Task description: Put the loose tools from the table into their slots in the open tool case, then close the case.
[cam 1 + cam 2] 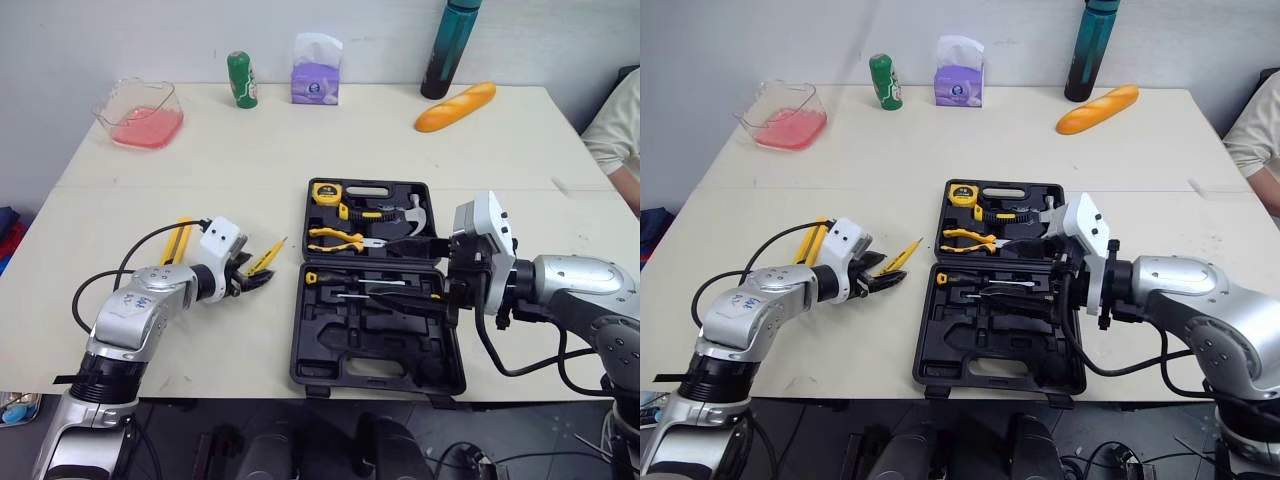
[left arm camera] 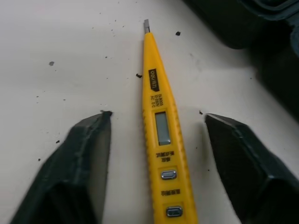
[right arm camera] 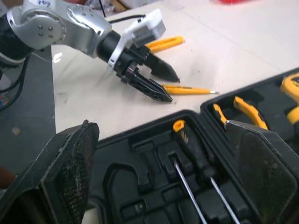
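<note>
The black tool case (image 1: 330, 345) lies open at the table's front centre, holding a tape measure (image 1: 326, 193), a hammer (image 1: 402, 212), pliers (image 1: 340, 238) and screwdrivers (image 3: 187, 158). A yellow tester pen (image 2: 161, 135) lies on the table just left of the case. My left gripper (image 1: 258, 272) is open, one finger on each side of the pen's rear end, low over the table. A yellow utility knife (image 1: 177, 240) lies further left, beside my left arm. My right gripper (image 1: 395, 275) hovers open over the case's right half, holding nothing.
At the table's back stand a clear container of pink liquid (image 1: 140, 112), a green bottle (image 1: 241, 79), a tissue pack (image 1: 316, 70), a dark bottle (image 1: 450, 48) and a bread loaf (image 1: 456, 106). A person's sleeve (image 1: 615, 125) shows at the right edge.
</note>
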### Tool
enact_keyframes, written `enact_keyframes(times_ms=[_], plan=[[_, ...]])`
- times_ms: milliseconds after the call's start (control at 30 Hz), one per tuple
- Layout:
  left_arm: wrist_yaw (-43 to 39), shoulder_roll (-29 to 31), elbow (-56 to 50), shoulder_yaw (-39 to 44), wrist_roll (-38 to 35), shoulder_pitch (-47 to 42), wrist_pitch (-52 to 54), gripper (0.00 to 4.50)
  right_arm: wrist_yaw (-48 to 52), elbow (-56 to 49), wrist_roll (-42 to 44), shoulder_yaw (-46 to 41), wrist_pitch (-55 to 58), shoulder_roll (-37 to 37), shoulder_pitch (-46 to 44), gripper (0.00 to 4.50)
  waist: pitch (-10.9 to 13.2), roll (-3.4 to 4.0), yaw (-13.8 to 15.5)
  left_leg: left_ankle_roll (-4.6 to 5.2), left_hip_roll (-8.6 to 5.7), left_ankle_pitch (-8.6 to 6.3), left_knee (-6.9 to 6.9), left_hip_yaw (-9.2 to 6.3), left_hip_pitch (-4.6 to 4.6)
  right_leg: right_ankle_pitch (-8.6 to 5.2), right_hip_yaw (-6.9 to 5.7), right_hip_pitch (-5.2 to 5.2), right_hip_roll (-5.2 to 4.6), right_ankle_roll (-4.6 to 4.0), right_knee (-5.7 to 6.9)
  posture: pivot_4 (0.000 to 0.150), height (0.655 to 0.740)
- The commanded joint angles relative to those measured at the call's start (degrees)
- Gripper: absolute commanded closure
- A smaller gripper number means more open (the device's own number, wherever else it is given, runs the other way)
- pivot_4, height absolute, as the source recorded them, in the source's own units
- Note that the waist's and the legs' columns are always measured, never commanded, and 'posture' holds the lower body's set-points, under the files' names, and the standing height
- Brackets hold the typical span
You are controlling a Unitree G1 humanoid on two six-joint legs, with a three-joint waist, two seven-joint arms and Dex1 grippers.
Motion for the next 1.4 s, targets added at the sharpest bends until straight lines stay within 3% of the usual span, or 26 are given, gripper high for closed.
enact_keyframes(times_ms=[33, 100, 233, 433, 567, 767, 1167, 1400], plan=[[-1.32, -0.71, -0.05, -0.37, -0.26, 0.76, 1.52, 3.11, 0.02, -0.78, -1.53, 0.62, -1.81, 0.27, -1.30, 0.00, 0.00, 0.00, 0.03, 0.00, 0.00, 0.00, 0.00, -0.01, -0.03, 0.00, 0.00, 0.00, -0.01, 0.00, -0.02, 0.150, 0.7314], [-1.85, 0.68, -0.63, 0.93, -0.06, -0.54, 1.76, 3.97, 0.15, -0.84, -2.09, 1.02, -2.03, 0.19, -1.32, 0.00, 0.00, 0.00, 0.04, 0.01, -0.01, 0.00, 0.00, -0.05, -0.06, 0.00, -0.02, 0.01, -0.01, 0.00, -0.05, 0.150, 0.7314], [-11.36, 8.45, -5.75, 3.25, -3.88, -6.72, 1.59, 3.98, 1.00, -2.47, -0.32, -1.33, -1.08, -1.49, 0.59, 0.00, 0.08, -0.13, -0.13, -0.01, 0.03, 0.01, 0.01, -0.04, -0.12, 0.00, -0.08, -0.06, 0.05, 0.00, -0.02, 0.150, 0.7314], [-24.89, 13.37, -13.63, -3.43, -8.27, -10.73, -0.07, 3.98, 2.67, -3.68, 0.36, -5.22, -1.21, -5.26, 6.41, 0.00, 0.09, -0.14, 0.04, 0.02, -0.05, -0.01, -0.02, -0.06, -0.14, 0.03, -0.09, 0.05, -0.03, 0.05, -0.23, 0.150, 0.7314], [-29.93, 10.16, -10.86, -14.57, -3.30, -16.32, -4.63, 3.98, 2.82, -5.52, 0.73, -9.46, -0.53, -7.83, 12.72, 0.00, 0.10, -0.16, 0.26, 0.03, -0.02, 0.02, 0.00, -0.05, -0.13, 0.04, -0.16, 0.05, 0.08, 0.07, -0.16, 0.150, 0.7314], [-34.24, 4.46, -1.62, -25.08, 4.21, -21.23, -10.68, 3.98, 0.76, -8.85, 2.11, -13.15, -0.11, -8.29, 19.79, 0.00, 0.11, -0.17, 0.61, 0.09, -0.05, 0.10, 0.01, 0.03, -0.09, 0.09, -0.18, 0.05, 0.11, 0.08, -0.11, 0.150, 0.7314], [-37.01, -1.21, 3.64, -29.00, 11.88, -22.74, -15.03, 3.98, -1.52, -10.93, 1.60, -16.33, -0.83, -8.02, 26.77, 0.00, 0.12, -0.19, 0.76, 0.14, -0.05, 0.11, 0.04, -0.02, -0.13, 0.10, -0.18, 0.05, 0.08, 0.10, -0.13, 0.150, 0.7314], [-37.24, -2.36, 3.88, -28.63, 13.63, -22.13, -14.90, 3.98, -1.79, -10.33, 1.40, -16.32, -1.18, -8.47, 26.50, 0.00, 0.12, -0.19, 1.33, 0.15, -0.05, 0.12, 0.07, -0.03, -0.12, 0.11, -0.17, 0.06, 0.08, 0.09, -0.11, 0.150, 0.7314]])
